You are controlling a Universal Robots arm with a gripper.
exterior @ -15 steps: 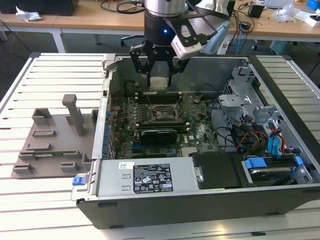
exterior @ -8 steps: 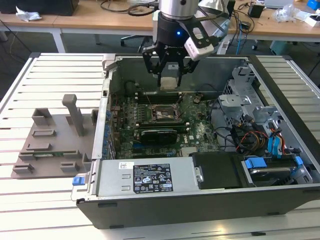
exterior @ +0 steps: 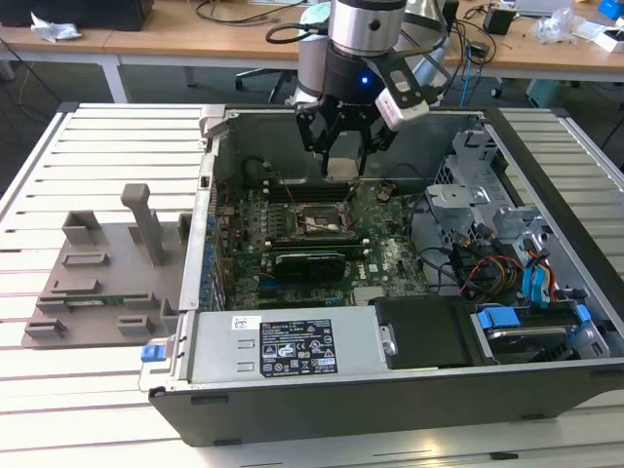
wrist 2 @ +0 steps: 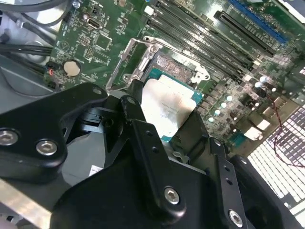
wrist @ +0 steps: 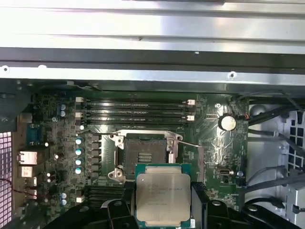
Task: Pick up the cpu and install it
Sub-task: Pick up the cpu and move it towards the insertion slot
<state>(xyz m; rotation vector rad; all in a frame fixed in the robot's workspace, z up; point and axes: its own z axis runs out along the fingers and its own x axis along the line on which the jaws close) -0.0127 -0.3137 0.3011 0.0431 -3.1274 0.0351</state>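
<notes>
The cpu (wrist: 163, 198) is a flat square chip with a silvery top and a green rim. My gripper (wrist: 163, 210) is shut on it, one black finger (wrist: 200, 198) at each side. In the exterior view the gripper (exterior: 341, 156) hangs inside the open computer case and holds the cpu (exterior: 339, 167) above the motherboard, a little behind the socket (exterior: 317, 222). The open socket (wrist: 144, 155), with its metal frame, lies just beyond the chip in the first wrist view. In the second wrist view the cpu (wrist 2: 167, 107) hovers over the socket (wrist 2: 174, 67), apart from it.
Memory slots (wrist: 138, 110) run beside the socket. A black card (exterior: 310, 261) stands on the board. Drive cages and cables (exterior: 497, 253) crowd the case toward the exterior view's right. A grey tray with raised blocks (exterior: 107, 278) lies outside the case. The case walls (exterior: 210, 195) ring the board.
</notes>
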